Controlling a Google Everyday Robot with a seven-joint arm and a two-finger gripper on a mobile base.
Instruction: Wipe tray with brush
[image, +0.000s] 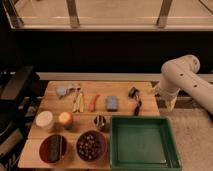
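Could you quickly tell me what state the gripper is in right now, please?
Gripper: jaws open, holding nothing, hanging just beyond the far right corner of the tray, to the right of the brush.

Green tray (142, 120) on a warm brown wooden table (125, 86).
We see a small black brush (136, 107) above the tray, and a red tool (94, 102) and a blue-grey block (112, 103) further left. Two dark reddish bowls sit at the front; the right bowl (91, 145) is speckled with pale dots, the left bowl (53, 148) is plainer. A tub (44, 120) is cream, and the cup (65, 118) beside it looks orange, perhaps. The arm (182, 70) is off-white, and its pale gripper (169, 103) hangs just off the table's right edge.
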